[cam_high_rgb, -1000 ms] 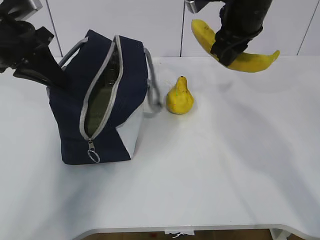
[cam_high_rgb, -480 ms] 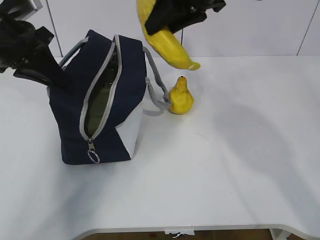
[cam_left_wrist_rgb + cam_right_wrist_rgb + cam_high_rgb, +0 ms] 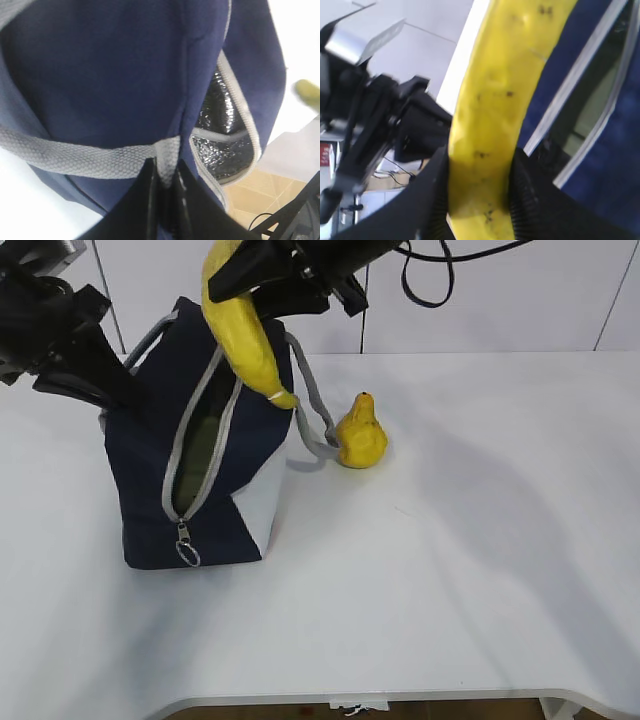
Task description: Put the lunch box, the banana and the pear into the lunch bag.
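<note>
The navy lunch bag [image 3: 200, 460] stands at the left with its grey zipper open; a pale green shape shows inside, too dim to name. My left gripper [image 3: 105, 400] is shut on the bag's left grey handle [image 3: 167, 155], seen close in the left wrist view. My right gripper [image 3: 270, 280] is shut on the banana [image 3: 245, 335] and holds it over the bag's open top, tip down. In the right wrist view the banana [image 3: 495, 110] fills the middle between the black fingers [image 3: 527, 200]. The pear [image 3: 360, 435] stands upright on the table beside the bag's right handle.
The white table [image 3: 450, 540] runs to the right and front of the bag. A white panelled wall [image 3: 500, 290] stands behind. The bag's silver lining [image 3: 220, 145] shows through the opening in the left wrist view.
My right gripper has carried the banana leftward from above the table's right side to over the bag's opening, turning it tip down. The left gripper holds still.
</note>
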